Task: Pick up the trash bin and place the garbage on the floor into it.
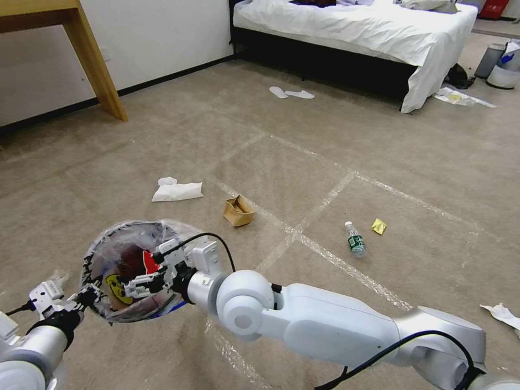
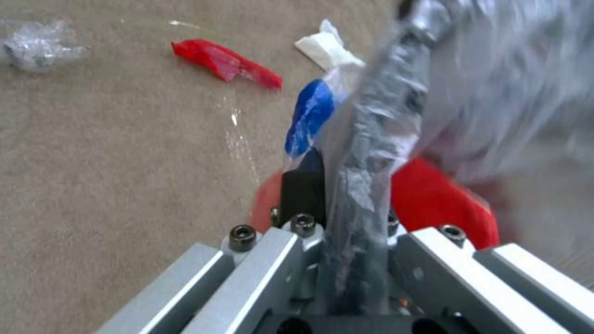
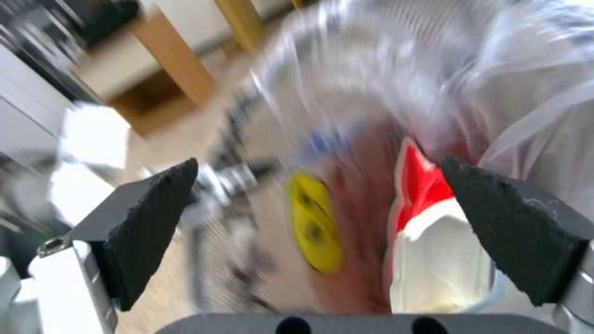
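The left end effector (image 1: 86, 297) clamps the bag-lined, smiley-marked trash bin (image 1: 108, 254); the right end effector (image 1: 142, 281) gapes above it.

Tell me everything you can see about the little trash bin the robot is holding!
The trash bin is small and round, with a dark rim wrapped in a crinkly clear plastic bag liner. It is tilted, its mouth facing the camera, held up off the carpet. The left gripper is clamped on its rim. The right gripper, jaws open, is at its mouth. Inside sit a yellow smiley mark and a red-white wrapper.
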Controlling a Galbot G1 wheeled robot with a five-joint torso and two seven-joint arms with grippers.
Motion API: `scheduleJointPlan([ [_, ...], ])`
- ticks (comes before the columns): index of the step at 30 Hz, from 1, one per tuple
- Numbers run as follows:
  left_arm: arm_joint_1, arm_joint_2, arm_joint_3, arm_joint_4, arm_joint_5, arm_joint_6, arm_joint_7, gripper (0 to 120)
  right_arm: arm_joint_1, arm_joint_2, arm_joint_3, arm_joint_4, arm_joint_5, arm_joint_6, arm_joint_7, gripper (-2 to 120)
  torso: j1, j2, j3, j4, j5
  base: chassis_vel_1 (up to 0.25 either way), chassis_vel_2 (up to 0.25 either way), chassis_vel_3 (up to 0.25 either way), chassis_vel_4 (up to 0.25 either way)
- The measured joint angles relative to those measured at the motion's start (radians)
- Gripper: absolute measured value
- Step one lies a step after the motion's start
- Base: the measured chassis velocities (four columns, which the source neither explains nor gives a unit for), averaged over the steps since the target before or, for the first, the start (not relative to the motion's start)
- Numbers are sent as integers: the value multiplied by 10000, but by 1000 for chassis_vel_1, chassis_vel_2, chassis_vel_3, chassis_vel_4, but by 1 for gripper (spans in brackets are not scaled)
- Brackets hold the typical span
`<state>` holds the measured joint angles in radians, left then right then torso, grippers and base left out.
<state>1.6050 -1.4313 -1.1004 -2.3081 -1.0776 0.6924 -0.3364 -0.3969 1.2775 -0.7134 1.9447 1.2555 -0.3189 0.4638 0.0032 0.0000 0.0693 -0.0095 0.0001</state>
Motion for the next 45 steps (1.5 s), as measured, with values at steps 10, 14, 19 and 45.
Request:
scheduleJointPlan([
  [10,62,-5,-129,-9,9,-1,-1,0,-647,-336,1060,946,-195,622,-773,100,0,0,0,-3,1,0,0,0,0],
  [14,104,-30,-146,-36,9,-1,-1,0,-769,-354,1059,946,-288,629,-769,100,0,0,0,-1,0,0,0,0,0],
  [19,87,-47,-146,-35,9,-1,0,0,-917,-395,1140,950,-359,823,-875,100,0,0,0,-1,0,0,0,0,0],
  [45,153,-258,-469,-220,7,-106,166,0,-4088,-2111,6373,1581,-3083,5078,-4559,100,0,0,0,-1,2,0,0,0,0],
])
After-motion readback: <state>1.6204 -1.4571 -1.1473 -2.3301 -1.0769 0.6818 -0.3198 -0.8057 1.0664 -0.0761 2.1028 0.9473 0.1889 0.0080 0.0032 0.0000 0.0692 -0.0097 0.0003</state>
